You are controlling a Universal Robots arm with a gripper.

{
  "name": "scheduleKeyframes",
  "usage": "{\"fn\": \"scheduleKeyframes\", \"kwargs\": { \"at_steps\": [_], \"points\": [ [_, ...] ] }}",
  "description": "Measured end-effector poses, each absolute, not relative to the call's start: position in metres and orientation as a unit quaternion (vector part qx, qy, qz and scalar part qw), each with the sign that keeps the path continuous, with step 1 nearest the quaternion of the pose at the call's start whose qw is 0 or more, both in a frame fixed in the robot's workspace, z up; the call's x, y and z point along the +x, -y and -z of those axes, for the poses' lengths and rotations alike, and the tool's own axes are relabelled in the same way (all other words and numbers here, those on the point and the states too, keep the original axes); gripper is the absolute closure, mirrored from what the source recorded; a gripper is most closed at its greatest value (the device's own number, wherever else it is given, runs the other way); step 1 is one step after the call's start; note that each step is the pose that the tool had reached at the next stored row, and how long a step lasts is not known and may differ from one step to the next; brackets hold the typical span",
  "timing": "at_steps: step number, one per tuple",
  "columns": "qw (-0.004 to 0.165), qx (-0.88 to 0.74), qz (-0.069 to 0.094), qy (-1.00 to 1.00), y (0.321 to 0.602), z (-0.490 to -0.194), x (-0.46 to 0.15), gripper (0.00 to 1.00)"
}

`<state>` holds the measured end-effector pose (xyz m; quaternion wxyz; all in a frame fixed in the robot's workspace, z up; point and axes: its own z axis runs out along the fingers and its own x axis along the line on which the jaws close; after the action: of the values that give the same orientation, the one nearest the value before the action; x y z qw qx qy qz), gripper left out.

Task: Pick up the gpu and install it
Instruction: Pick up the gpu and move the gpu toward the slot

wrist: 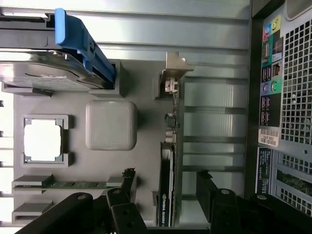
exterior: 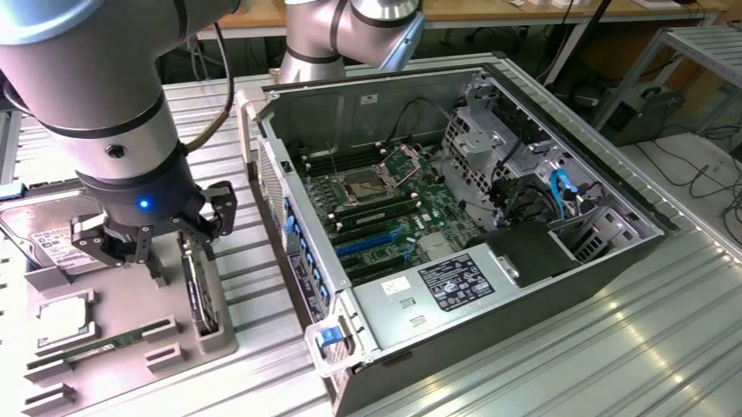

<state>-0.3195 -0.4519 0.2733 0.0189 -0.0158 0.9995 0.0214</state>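
The gpu (exterior: 200, 294) stands on edge in a slot along the right side of the grey parts tray (exterior: 122, 287). In the wrist view the gpu (wrist: 167, 187) shows as a thin black card with its silver-cream bracket (wrist: 176, 66) at the far end. My gripper (exterior: 174, 248) hangs just above it, open. In the wrist view the gripper (wrist: 165, 181) straddles the card, with one black finger (wrist: 127, 181) on the tray side and the other finger (wrist: 205, 183) on the table side. Neither touches the card.
The tray also holds a hard drive (exterior: 49, 243) with a blue handle (wrist: 80, 41), a CPU (wrist: 43, 140) and a green RAM stick (wrist: 63, 184). The open computer case (exterior: 383, 300) lies to the exterior view's right, its motherboard (exterior: 383, 213) exposed, its rear panel (wrist: 282, 97) close by.
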Motion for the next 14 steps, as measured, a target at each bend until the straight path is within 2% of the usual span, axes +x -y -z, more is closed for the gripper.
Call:
{"fn": "scheduleKeyframes", "kwargs": {
  "at_steps": [14],
  "points": [
    [0.019, -0.016, -0.021, -0.999, 0.449, -0.247, -0.319, 0.38]
  ]
}}
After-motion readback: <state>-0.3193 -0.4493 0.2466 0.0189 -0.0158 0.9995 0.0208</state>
